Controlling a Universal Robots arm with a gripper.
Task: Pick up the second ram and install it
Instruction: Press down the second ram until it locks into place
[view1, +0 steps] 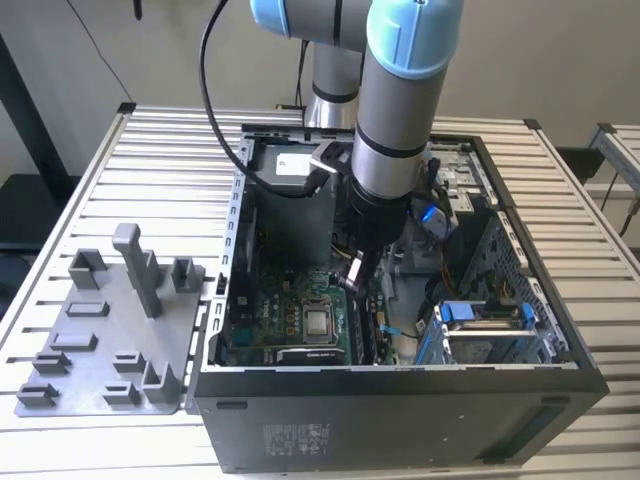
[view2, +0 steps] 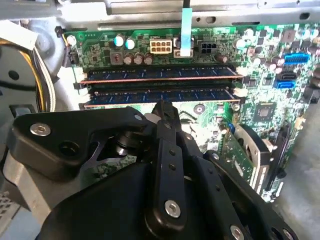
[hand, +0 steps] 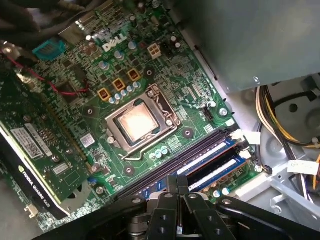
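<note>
Dark blue and flat, the long thin second ram (view2: 160, 93) stands on edge in a slot of the large green motherboard (view2: 280, 45). It lies just beside and parallel to another memory stick of the same kind (view2: 160, 74) in the neighbouring slot. The black linkage gripper (view2: 162, 106) has its fingers drawn together with nothing between them, and its tip sits directly over the middle of the second ram's top edge, touching it or very nearly so.

In the exterior view the gripper (view1: 353, 277) reaches down into the open black computer case (view1: 400, 420). The grey plastic fixture tray with upright posts (view1: 95, 345) lies well apart on the slatted table, at the exterior view's left. No stick is visible on it.

The step in hand looks like seating the stick, judged from where the tip stands. To do it well, the push should go straight down along the slot without leaning toward the neighbouring stick. It should be centred so that both ends sink evenly. Whether the white end latches (view2: 239, 92) have closed cannot be told.
</note>
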